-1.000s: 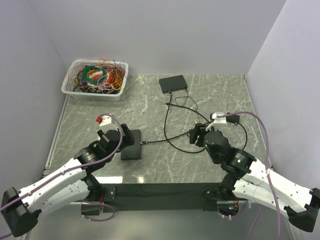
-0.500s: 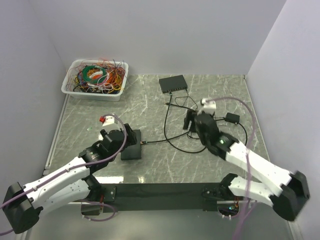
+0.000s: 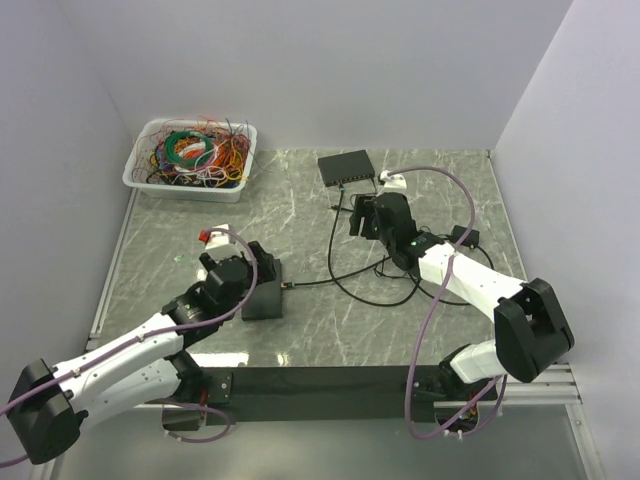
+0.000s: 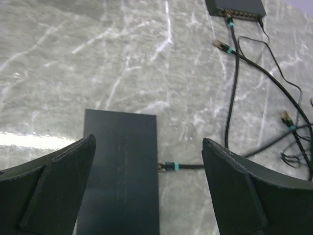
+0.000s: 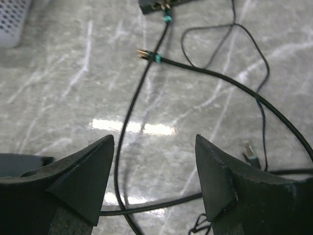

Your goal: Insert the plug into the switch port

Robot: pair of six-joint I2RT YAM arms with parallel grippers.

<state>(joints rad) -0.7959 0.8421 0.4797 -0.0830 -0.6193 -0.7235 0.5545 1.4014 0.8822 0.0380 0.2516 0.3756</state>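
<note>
The black switch (image 3: 347, 168) lies at the back of the table, with one teal-banded plug (image 5: 167, 18) in a port. A loose gold-tipped plug with a teal band (image 5: 146, 55) lies on the table just before the switch; it also shows in the left wrist view (image 4: 220, 45). My right gripper (image 3: 362, 215) (image 5: 154, 138) is open and empty, hovering above the cables a little short of that loose plug. My left gripper (image 3: 258, 268) (image 4: 148, 141) is open and empty over a flat black box (image 4: 120, 166), which has a teal-banded plug (image 4: 170, 166) in its right side.
A white bin of tangled coloured wires (image 3: 190, 158) stands at the back left. Black cables loop across the table's middle right (image 3: 370, 290), with another loose plug (image 5: 249, 152) among them and a small black adapter (image 3: 463, 238) at the right.
My right arm has swung from the middle right of the table back and left toward the switch. My left gripper has edged slightly forward over the black box.
</note>
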